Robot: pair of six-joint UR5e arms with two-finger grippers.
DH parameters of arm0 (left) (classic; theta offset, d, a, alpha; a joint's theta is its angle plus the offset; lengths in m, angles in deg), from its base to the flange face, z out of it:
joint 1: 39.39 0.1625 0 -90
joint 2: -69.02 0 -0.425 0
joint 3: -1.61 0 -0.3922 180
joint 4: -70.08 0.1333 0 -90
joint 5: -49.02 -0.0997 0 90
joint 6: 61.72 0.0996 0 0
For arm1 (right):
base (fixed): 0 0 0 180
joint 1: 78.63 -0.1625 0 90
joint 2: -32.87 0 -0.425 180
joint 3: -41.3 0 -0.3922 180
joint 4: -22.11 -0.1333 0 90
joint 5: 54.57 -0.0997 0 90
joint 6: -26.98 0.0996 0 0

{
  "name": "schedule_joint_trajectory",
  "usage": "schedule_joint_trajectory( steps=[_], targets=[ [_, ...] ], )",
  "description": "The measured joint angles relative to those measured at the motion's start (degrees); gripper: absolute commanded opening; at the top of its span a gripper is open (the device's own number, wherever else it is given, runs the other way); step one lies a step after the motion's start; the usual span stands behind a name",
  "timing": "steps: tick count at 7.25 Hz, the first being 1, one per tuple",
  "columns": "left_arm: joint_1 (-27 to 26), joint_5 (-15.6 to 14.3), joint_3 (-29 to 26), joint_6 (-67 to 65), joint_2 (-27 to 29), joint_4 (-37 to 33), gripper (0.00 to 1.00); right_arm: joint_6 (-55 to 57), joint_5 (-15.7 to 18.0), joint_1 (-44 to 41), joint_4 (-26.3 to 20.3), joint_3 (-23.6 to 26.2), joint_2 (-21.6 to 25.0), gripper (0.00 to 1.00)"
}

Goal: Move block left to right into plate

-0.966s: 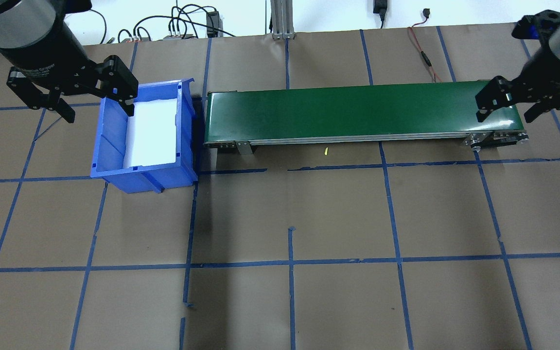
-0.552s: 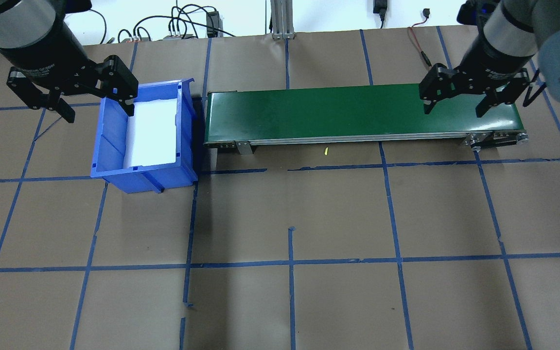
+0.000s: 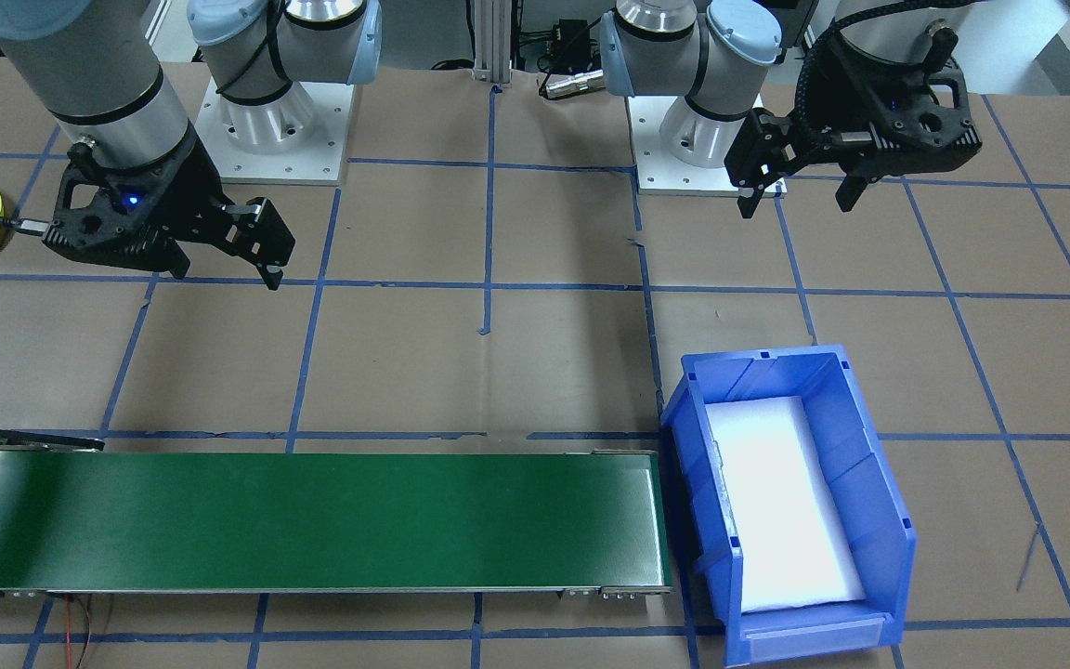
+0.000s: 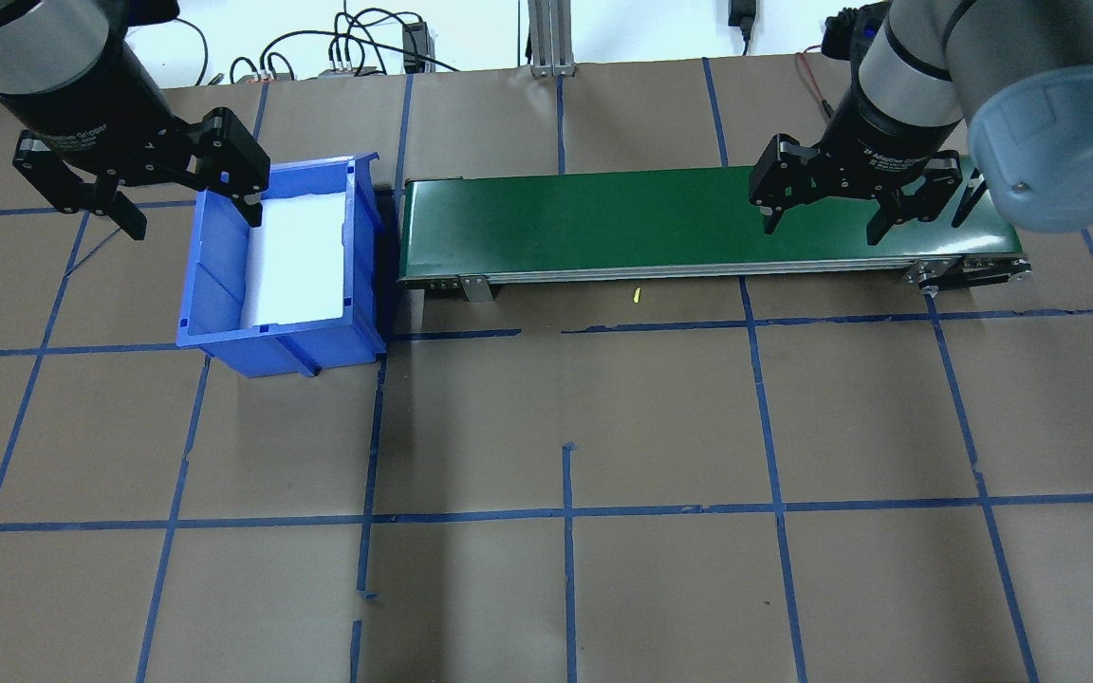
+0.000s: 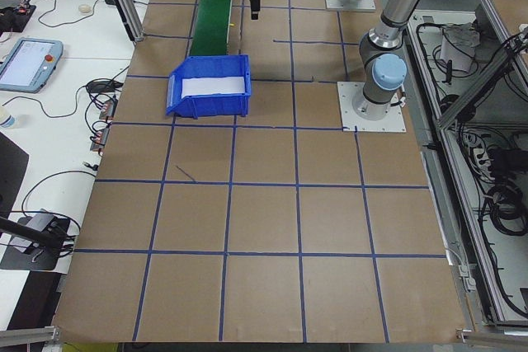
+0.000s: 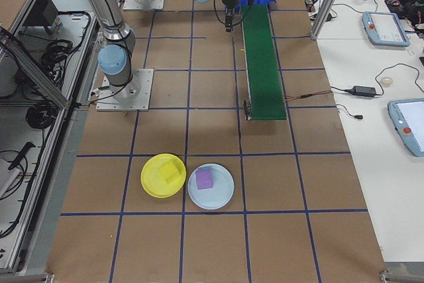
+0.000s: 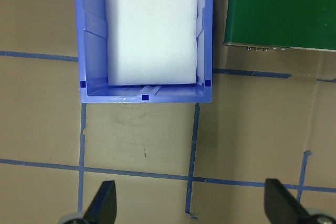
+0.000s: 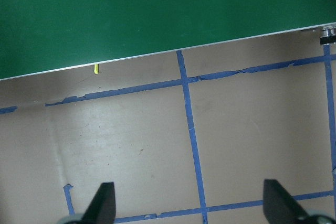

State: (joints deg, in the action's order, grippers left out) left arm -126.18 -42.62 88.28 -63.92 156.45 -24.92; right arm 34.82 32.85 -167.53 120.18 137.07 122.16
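Right-side and front-facing views show yellow block (image 6: 167,172) in plate (image 6: 151,185); both grippers' fingers spread, empty.

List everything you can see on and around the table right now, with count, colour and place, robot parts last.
conveyor belt: 1, green, far side of the table, empty.
bin: 1, blue, at the conveyor's end on the robot's left, white foam pad lining it.
yellow plate: 1, on the table at the robot's right end, holding a yellow block.
light blue plate: 1, beside the yellow plate, holding a purple block.
scrap: 1, small, yellow, on the table just in front of the conveyor.
tablets: several, on the side benches.
left end effector: open, empty, over the table in front of the bin.
right end effector: open, empty, over the table in front of the conveyor.
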Motion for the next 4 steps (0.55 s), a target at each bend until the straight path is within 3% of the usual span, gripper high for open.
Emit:
schedule_joint_trajectory(
  steps=[4],
  targets=[
    [0.0, -0.2, -0.1, -0.1, -0.1, -0.4, 1.00, 1.4, 1.5, -0.5, -1.8, 0.1, 0.7, 1.00]
  ],
)
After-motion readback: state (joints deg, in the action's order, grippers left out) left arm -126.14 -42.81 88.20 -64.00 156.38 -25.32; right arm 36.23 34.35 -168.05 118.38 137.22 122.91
